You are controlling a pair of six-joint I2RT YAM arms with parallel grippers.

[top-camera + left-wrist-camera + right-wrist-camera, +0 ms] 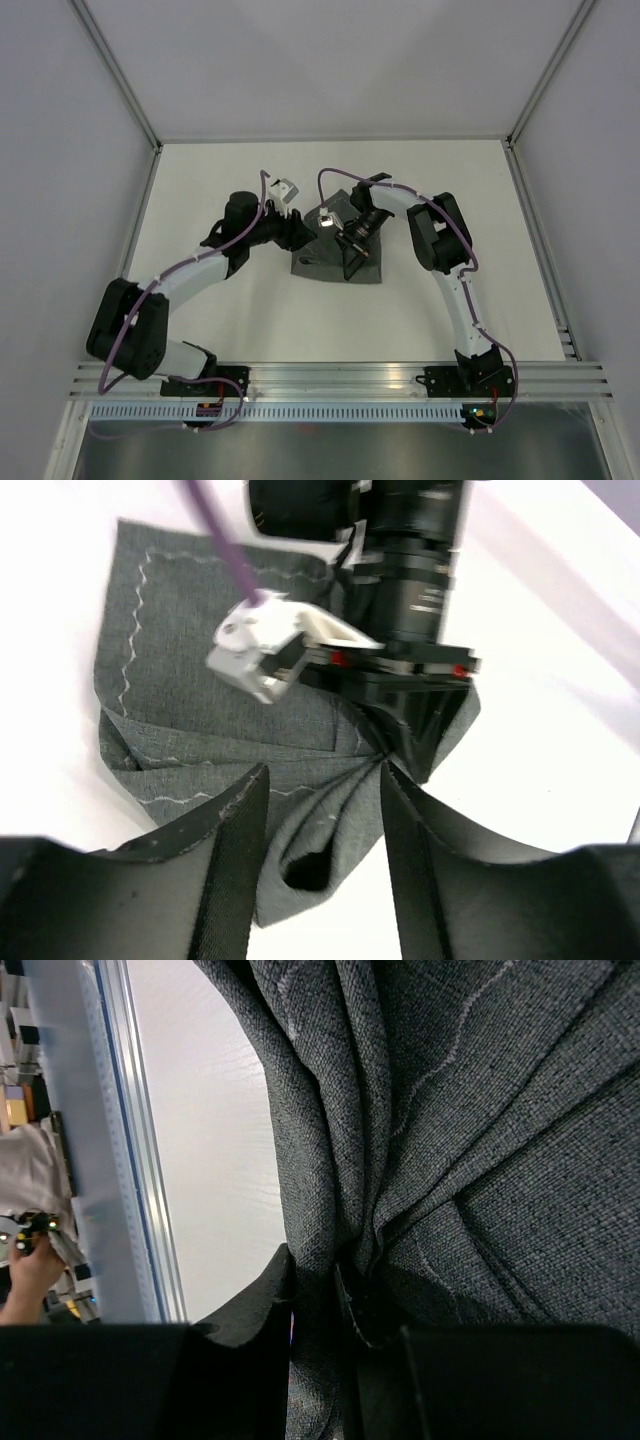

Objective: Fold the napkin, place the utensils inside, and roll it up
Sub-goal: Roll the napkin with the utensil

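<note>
The dark grey napkin (322,268) lies bunched and folded in the middle of the table. My right gripper (352,266) points down onto it and is shut on a gathered fold. In the right wrist view the napkin (500,1110) is pinched between the gripper (312,1270) fingers. My left gripper (303,238) sits at the napkin's left side. In the left wrist view it (323,780) is open, and a looped end of the napkin (200,630) lies loose below its fingers (235,850). The right gripper (415,750) presses the cloth just beyond. The utensils are hidden.
White table (250,320) with white walls at the left, right and back. An aluminium rail (340,378) runs along the near edge where both arm bases are bolted. The right wrist's white camera housing (265,645) hangs over the napkin.
</note>
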